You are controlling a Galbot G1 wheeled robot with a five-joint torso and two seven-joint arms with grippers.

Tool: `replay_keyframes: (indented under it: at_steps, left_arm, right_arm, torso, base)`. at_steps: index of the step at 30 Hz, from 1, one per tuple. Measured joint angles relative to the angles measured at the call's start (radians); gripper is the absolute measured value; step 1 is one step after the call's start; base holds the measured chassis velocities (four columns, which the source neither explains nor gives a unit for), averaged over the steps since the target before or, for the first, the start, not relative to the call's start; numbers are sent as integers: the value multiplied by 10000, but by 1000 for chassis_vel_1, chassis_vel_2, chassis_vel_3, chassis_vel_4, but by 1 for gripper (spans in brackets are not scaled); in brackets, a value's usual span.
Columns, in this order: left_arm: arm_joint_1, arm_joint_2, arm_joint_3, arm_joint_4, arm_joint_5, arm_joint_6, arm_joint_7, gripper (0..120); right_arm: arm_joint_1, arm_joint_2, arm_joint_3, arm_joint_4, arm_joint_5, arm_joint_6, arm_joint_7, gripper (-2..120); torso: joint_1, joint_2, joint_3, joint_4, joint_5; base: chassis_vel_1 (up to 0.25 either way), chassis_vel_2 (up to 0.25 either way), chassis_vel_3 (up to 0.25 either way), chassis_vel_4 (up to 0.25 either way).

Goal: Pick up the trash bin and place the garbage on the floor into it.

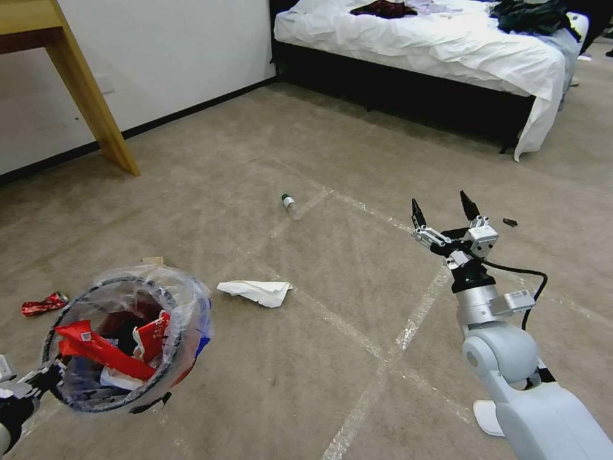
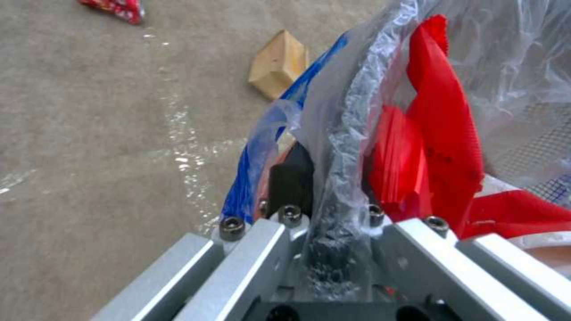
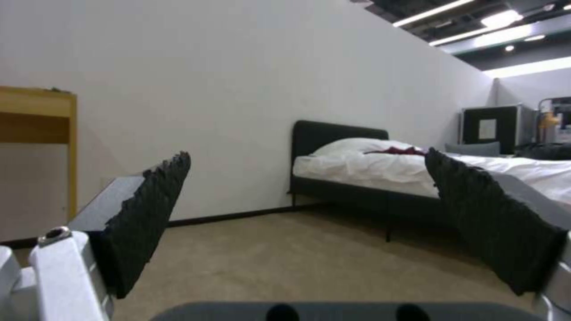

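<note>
My left tool point(image 2: 330, 209) grips the bin point(image 1: 121, 338) rim; right tool point(image 1: 442, 207) gapes wide beyond the tissue point(image 1: 257, 291).

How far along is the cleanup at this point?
Partly done. The trash bin is lifted, its rim clamped by the left gripper, and red wrappers are already inside. The right gripper is open and empty. Left on the floor: a tissue, small bottle, crushed red can and tan packet.

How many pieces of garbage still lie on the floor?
4: a crushed red can left of the trash bin, a tan packet behind it, a white tissue, a small bottle. Others may be hidden.
</note>
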Motion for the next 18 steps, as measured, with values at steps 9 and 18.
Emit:
replay_keyframes:
  at_steps: [9,18]
  left_arm:
    - [-58,-14,-2,91,19,34,8,1]
    - [-62,-11,-38,133,57,45,11,1]
  right_arm:
    - [70,-6,-62,-92,4,17,0,100]
    - [172,12,-118,-202,-1,39,0,100]
  torso:
    - [2,0,0,0,0]
    - [1,0,0,3,-1]
  base:
    - [66,55,70,75]
    - [94,101,99,107]
